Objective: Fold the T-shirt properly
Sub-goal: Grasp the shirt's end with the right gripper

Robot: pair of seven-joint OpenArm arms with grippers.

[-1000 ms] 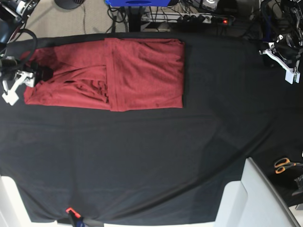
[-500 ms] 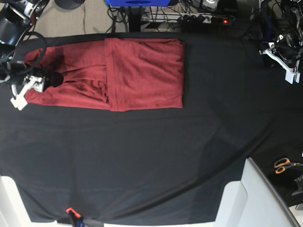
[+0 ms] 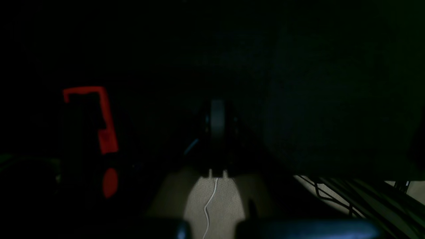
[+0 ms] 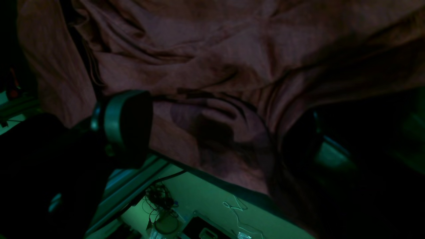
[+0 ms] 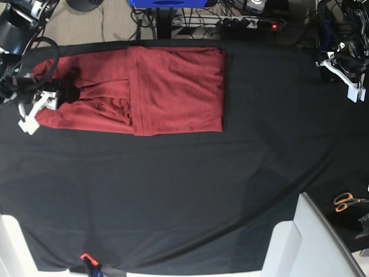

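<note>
The maroon T-shirt (image 5: 173, 86) lies partly folded at the back left of the black cloth sheet (image 5: 173, 190), with a folded panel on its right half and creased sleeves on its left. My right gripper (image 5: 49, 104) is at the shirt's left end. In the right wrist view the shirt (image 4: 215, 66) fills the upper and middle part of the frame, and the right gripper (image 4: 212, 132) is open with its jaws set wide on either side of a wrinkled edge. My left gripper (image 5: 349, 81) hangs at the back right, far from the shirt. In the dark left wrist view the left gripper (image 3: 217, 122) looks shut and empty.
Orange-handled scissors (image 5: 346, 201) lie at the right edge. A white block (image 5: 305, 242) stands at the front right corner. A small orange clamp (image 5: 86, 258) holds the sheet's front edge. Cables and a power strip (image 5: 253, 23) run behind the table.
My right gripper has moved right from beside the shirt's left edge onto its left end. The left arm has not moved.
</note>
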